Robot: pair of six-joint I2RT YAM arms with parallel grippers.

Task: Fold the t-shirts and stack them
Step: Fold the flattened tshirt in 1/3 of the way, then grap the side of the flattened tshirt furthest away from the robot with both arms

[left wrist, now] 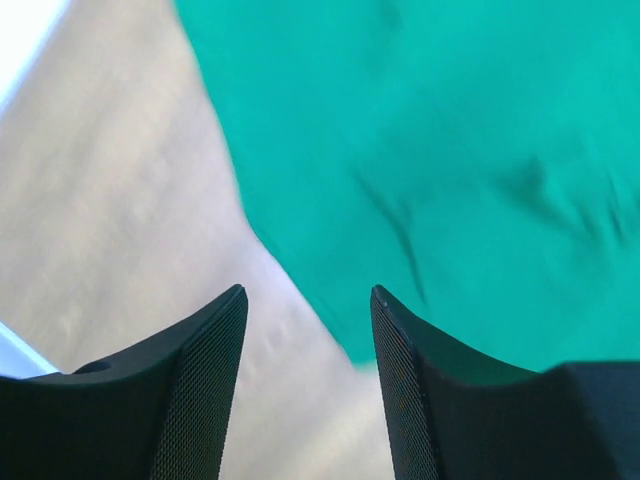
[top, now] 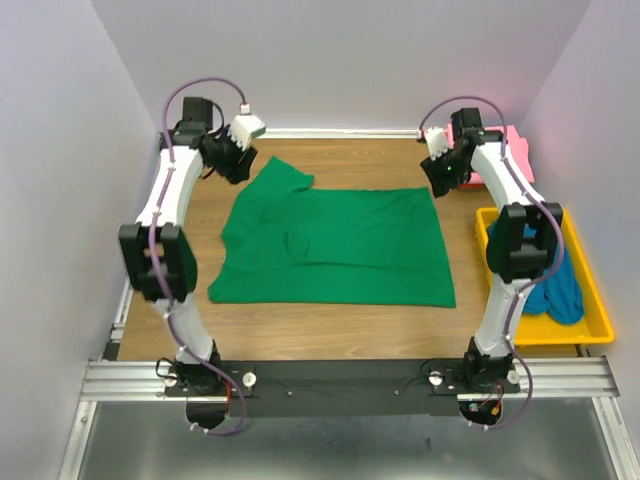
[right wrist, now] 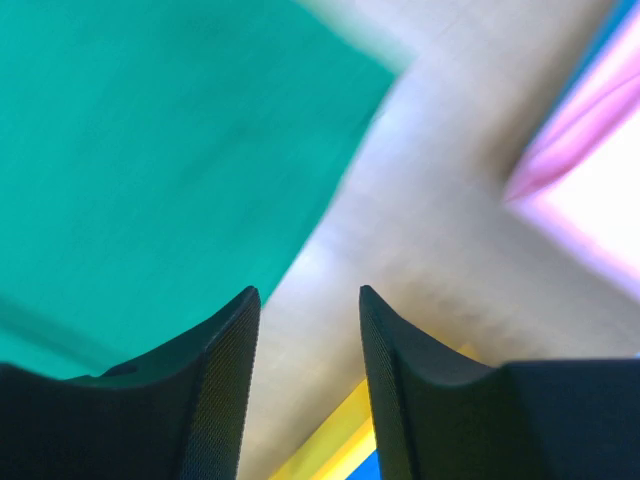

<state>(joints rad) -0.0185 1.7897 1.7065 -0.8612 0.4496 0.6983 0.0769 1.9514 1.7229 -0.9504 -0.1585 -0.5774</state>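
- The left gripper [top: 232, 160] hangs over the far left part of the bench [top: 330, 330], just beside the far left sleeve of the green t-shirt [top: 335, 245].
- Its jaws stand apart and hold nothing. In the left wrist view bare wood shows in the gap between them, while the shirt's edge runs under one finger [left wrist: 420, 400].
- The green t-shirt lies spread out on the middle of the bench, between the two arms. One sleeve points toward the far left corner, and a few soft creases show on its left half. Its right edge is straight and ends near the right arm.
- The right gripper [top: 440, 175] hovers above the far right corner of the green t-shirt. Its jaws are also parted and empty. The right wrist view shows bare bench in the gap, with green cloth off to one side.
- The pink t-shirt [top: 515, 145] lies at the far right corner of the bench, partly hidden behind the right arm.
- The yellow tray [top: 590, 335] sits along the right edge of the bench, apart from the green t-shirt.
- The teal-blue t-shirt [top: 560, 290] lies bunched inside the tray, partly behind the right arm.
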